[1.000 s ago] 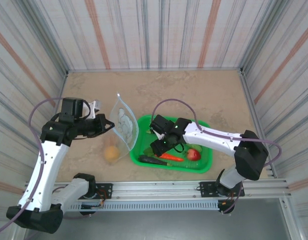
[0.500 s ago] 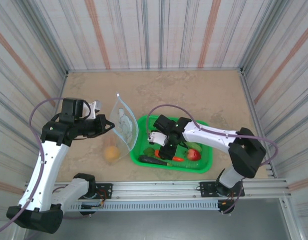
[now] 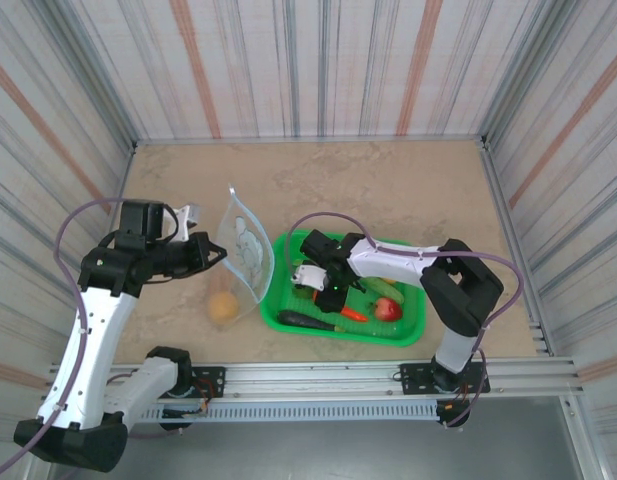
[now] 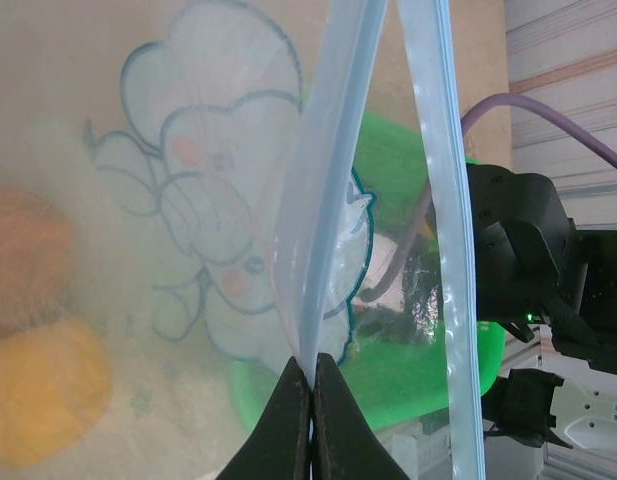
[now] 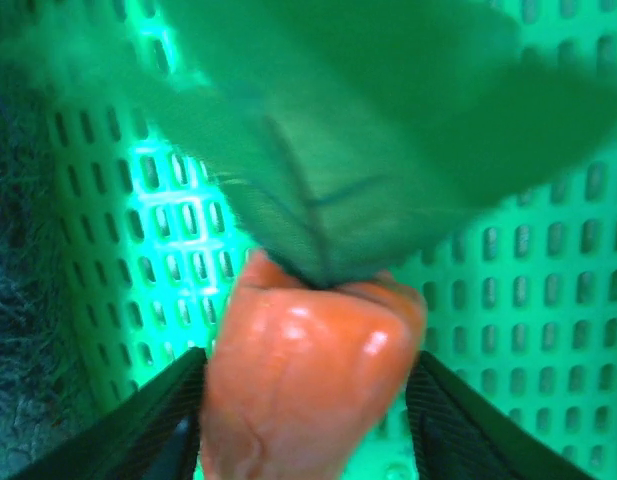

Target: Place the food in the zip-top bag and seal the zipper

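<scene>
Right arm, since a second ago: the elbow has folded in and the right gripper (image 3: 328, 292) has dropped toward the near-left part of the green mesh plastic basket (image 3: 413, 335). The left arm and the bag have barely shifted.
Top view, bag: the left gripper (image 3: 216, 254) holds the clear, floppy plastic zip-top bag (image 3: 246, 255) upright just left of the basket, probably to keep the carry from basket to mouth short.
Top view, food: the red-orange toy carrot (image 3: 352, 313) and the small red apple (image 3: 388, 309) lie in the basket. A round orange fruit (image 3: 223, 308) sits inside the bag, at its bottom.
Left wrist view, zipper: the left gripper (image 4: 310, 400) is pressed together on one lip of the pale blue-green zipper strip (image 4: 328, 150). The other lip (image 4: 443, 200) stands apart, so the mouth gapes toward the basket (image 4: 388, 370).
Right wrist view, carrot: the black fingers (image 5: 153, 425) of the right gripper (image 5: 308, 430) flank the carrot (image 5: 308, 350) just below its green felt leaf top (image 5: 338, 150), at or very near its sides. I cannot tell whether they have clamped yet.
Judgement: this looks like the pick-up step, with bagging and sealing not yet done.
</scene>
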